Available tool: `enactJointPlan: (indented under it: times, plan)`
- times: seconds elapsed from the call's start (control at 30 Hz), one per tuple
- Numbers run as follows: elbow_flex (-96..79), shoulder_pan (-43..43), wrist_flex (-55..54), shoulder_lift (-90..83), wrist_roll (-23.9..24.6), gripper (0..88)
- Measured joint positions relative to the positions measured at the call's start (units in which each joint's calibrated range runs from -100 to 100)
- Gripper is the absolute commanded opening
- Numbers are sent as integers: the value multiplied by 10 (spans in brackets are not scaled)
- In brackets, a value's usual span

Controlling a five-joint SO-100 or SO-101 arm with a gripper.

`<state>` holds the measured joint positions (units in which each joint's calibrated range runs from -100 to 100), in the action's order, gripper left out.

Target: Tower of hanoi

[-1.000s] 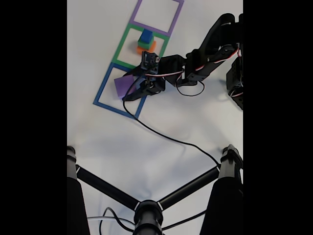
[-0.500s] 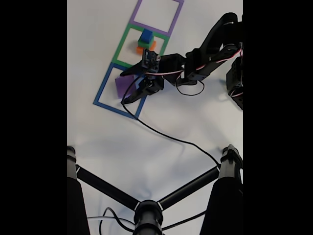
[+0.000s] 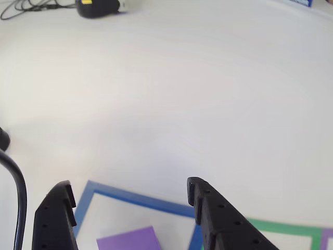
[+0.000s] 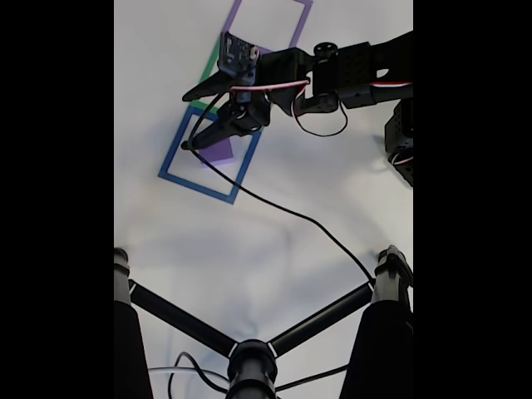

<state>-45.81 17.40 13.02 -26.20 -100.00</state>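
Note:
Of the tower of hanoi, a flat purple slab (image 4: 220, 150) lies inside the blue tape square (image 4: 197, 186) in the fixed view, partly covered by the arm. My gripper (image 4: 186, 122) hangs over that square's far-left part with its jaws spread wide and nothing between them. In the other view the two black fingers (image 3: 208, 208) rise from the bottom edge. The gripper (image 3: 127, 185) is open, and the purple slab (image 3: 130, 240) lies flat on the table between and below the fingers, inside the blue tape outline (image 3: 138, 200).
Green tape (image 4: 210, 60) and a purple tape square (image 4: 293, 33) continue past the blue one. A black cable (image 4: 291, 220) trails from the gripper across the white table. Black tripod legs (image 4: 249, 366) span the bottom. A dark object (image 3: 99, 6) sits at the table's far edge.
The gripper has lifted off the purple slab, opened wide and swung up and left. The slab stays in the blue square. The arm now covers the green square.

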Motion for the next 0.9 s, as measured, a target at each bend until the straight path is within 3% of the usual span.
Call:
enactJointPlan:
  times: [0.33,0.47,0.67,0.9]
  plan:
    - [210,-143,564,-193,0,199]
    - [263,-195,691,-222,2,215]
    - [188,-251,670,-268,4,262]
    - [-38,-254,431,-299,2,286]
